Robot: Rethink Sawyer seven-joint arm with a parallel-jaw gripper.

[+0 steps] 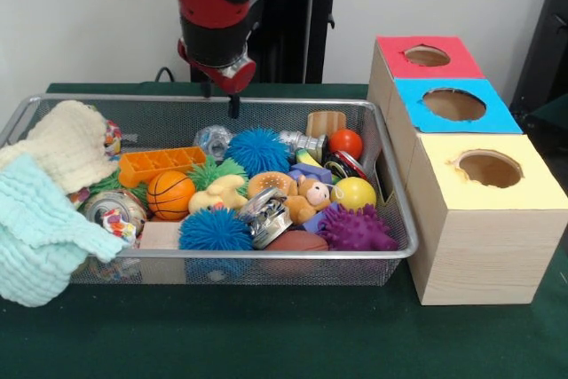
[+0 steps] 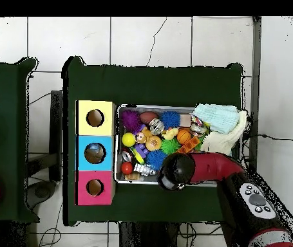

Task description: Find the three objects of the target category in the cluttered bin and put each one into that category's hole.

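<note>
Gripper (image 1: 232, 106) hangs over the far rim of the wire mesh bin (image 1: 395, 219). Only a thin dark tip shows below the red wrist; the gripper is open. It carries nothing visible. In the overhead view the red arm (image 2: 203, 168) covers that same edge of the bin, so the tool is hidden there.

Directly below and in front of the tip: a blue spiky ball (image 1: 258, 149), a clear crinkled item beside it, an orange tray (image 1: 161, 164). Further out: small basketball (image 1: 169, 194), second blue spiky ball (image 1: 215, 231), yellow duck (image 1: 221, 192), teddy bear (image 1: 306, 200), yellow ball (image 1: 354, 193), red ball (image 1: 346, 142), purple spiky ball (image 1: 357, 229). Cream cloth (image 1: 62, 144) and pale green cloth (image 1: 40, 228) drape over one end of the bin.

Beside the bin, three boxes with round holes: red-topped box (image 1: 428, 57), blue-topped box (image 1: 454, 105), yellow-topped box (image 1: 489, 169).

Step, as I judge it: searching, nothing yet picked. Target category is not stated; balls are plentiful candidates, all lying in the bin. Next move calls for choosing one target, descending into the clutter, and closing on it cleanly without snagging neighbours.

Hard to read: whatever lies under the cloths, the metallic pieces mid-bin, the hole interiors.
</note>
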